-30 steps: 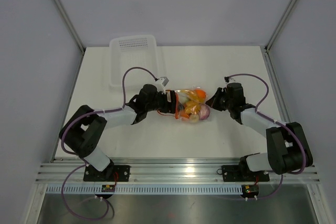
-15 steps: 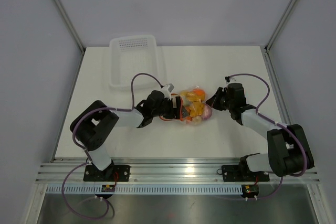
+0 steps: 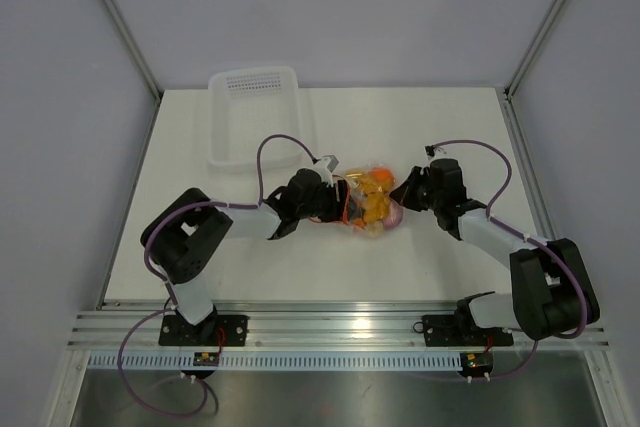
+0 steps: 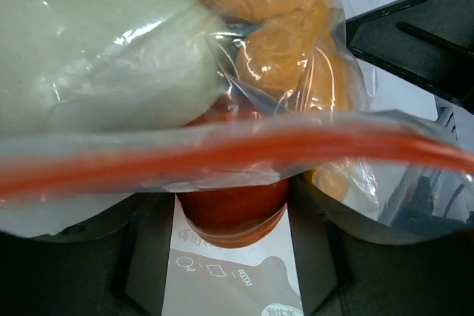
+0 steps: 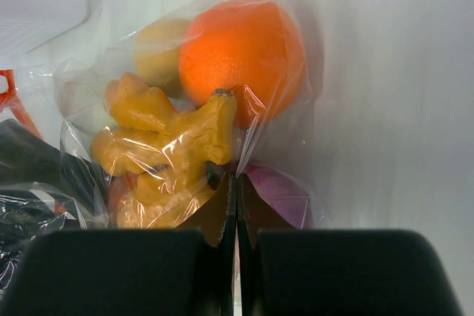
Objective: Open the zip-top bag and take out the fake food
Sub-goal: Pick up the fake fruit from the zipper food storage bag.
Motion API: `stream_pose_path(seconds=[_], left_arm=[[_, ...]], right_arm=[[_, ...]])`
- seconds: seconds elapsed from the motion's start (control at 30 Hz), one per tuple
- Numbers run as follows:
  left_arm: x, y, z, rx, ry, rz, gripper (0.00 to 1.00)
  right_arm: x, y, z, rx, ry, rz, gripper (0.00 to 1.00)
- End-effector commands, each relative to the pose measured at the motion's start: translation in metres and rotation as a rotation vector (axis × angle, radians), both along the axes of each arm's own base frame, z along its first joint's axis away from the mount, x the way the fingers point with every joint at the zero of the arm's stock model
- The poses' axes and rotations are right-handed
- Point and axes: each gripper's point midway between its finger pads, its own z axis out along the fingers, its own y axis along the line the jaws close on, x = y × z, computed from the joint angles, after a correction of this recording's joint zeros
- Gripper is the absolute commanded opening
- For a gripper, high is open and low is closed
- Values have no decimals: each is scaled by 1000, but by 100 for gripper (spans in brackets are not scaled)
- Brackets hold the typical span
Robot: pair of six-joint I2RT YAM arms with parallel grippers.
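Under left wrist, zip-top bag [image 4: 281, 72], perhaps gripped

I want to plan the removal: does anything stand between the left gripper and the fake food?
No. The clear zip-top bag wraps the fake food, but the left gripper's fingers are already around a red piece.

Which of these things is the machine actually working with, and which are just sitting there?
Part of the job:
- zip-top bag, clear, with a red-orange zipper strip
- fake food inside it: orange, yellow and purple-pink pieces

Just lying about:
- white perforated basket at the far left of the table, apart from the bag
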Motion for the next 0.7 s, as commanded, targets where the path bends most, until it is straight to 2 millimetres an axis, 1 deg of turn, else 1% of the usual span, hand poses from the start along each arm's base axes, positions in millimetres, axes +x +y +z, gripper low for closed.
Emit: stream_pose_path(seconds=[0.0,0.03,0.17,0.2,0.23,0.27,0.37,0.4,0.47,0.53,0.57,0.6,0.67], left_arm=[[9,0,3,18,-40,23,49],[8,1,5,15,-42,19,48],[7,2,22,5,-74,4,45],[6,2,24,3,-71,-4,43],[8,3,26,-4,-70,-5,42],[7,4,27,-12,-65,-11,37],[6,7,34,-49,-45,-39,33],[10,10,37,-59,-46,-34,31],[8,14,39,-72,-36,-46,31],[10,17,49,-97,-50,-53,30],[10,19,51,-104,-48,-55,30],[11,21,59,-119,-65,-55,30],[12,24,67,-139,-75,-55,30]], right_arm=[[6,2,14,1,-55,-5,0],[7,1,13,0,-51,-13,0],[12,-4,6,-12,-20,-50,0],[14,-7,7,-9,-21,-63,0],[15,-10,7,-11,-19,-75,0],[16,-13,7,-7,-19,-86,0],[17,-28,12,-7,-25,-148,0],[19,-36,12,-15,-28,-179,0],[20,-42,15,-11,-33,-214,0],[20,-50,13,-16,-27,-254,0],[20,-52,13,-18,-22,-262,0],[20,-55,11,-26,-16,-275,0],[20,-56,8,-35,-3,-280,0]])
